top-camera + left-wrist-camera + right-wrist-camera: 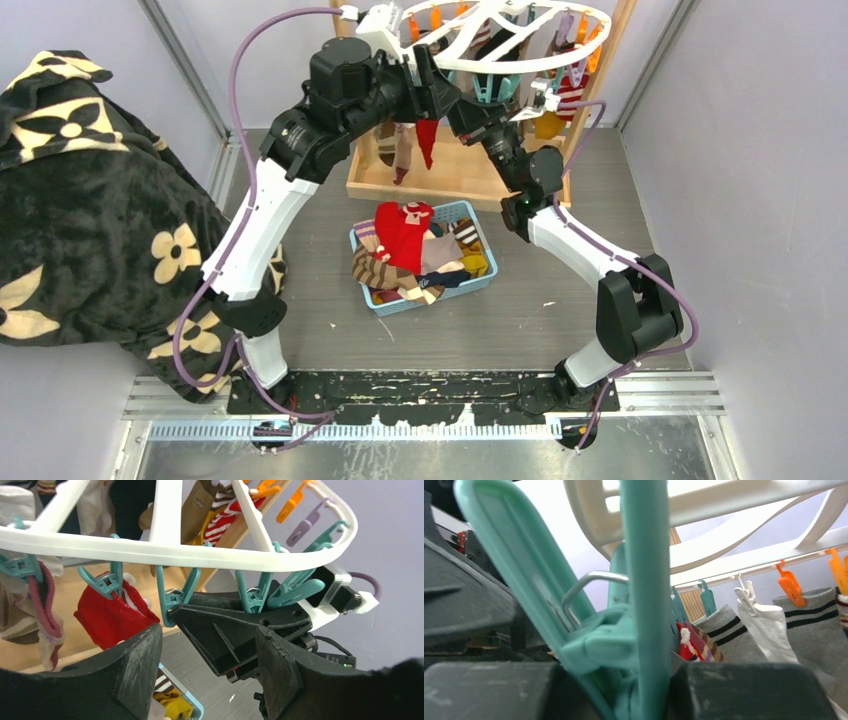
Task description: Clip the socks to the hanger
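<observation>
The white oval hanger (500,25) hangs at the back, above the wooden stand. A red sock (427,140) hangs from a teal clip (107,582) on its near rim and shows in the left wrist view (110,617). My left gripper (425,80) is up at the rim beside that clip, its jaws wide apart and empty (210,665). My right gripper (472,105) is just to its right under the rim, shut on a teal clip (634,605) and gripping its lower end. More socks (405,235) lie heaped in the blue basket.
The blue basket (478,285) sits mid-table below both grippers. The wooden stand (450,180) is behind it. Several socks hang from the hanger's far side, red-and-white striped (572,95), yellow (548,125) and grey (814,625). A black floral blanket (90,200) fills the left.
</observation>
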{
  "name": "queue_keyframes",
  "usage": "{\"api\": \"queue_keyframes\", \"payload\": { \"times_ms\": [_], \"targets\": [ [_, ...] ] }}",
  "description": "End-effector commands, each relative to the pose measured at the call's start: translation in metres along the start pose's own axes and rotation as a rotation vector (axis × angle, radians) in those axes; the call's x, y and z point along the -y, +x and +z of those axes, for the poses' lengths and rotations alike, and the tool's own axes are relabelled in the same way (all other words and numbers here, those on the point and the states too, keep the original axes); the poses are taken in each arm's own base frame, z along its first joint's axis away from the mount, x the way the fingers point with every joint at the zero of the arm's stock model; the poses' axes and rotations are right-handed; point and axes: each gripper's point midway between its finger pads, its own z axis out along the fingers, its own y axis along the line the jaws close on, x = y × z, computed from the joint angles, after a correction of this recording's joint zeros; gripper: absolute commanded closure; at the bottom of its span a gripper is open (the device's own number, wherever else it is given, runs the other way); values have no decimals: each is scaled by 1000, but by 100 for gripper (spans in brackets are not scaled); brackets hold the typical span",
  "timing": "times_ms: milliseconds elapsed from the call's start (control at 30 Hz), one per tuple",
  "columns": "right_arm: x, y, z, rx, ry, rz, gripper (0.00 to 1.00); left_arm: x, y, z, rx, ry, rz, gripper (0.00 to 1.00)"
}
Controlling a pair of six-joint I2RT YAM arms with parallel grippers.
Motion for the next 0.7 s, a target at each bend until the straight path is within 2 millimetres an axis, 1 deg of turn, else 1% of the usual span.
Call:
{"api": "queue_keyframes", "payload": {
  "times_ms": [0,133,233,400,500,667],
  "targets": [
    [-41,-31,11,69,-103,-44,80,7,-9,10,38,27,-26,33],
    [-43,-31,12,64,-106,-48,80,3,-15,19,68,4,-13,39],
    [-44,-30,12,56,-111,-49,80,-1,-19,22,94,-10,-3,41],
    [-45,-29,12,50,-115,-47,80,-5,-28,26,138,-30,9,43],
    [-46,-28,12,46,-119,-46,80,-8,-31,28,150,-37,10,45],
    [-49,-28,13,40,-127,-45,81,-12,-33,32,162,-52,14,44]
  ]
}}
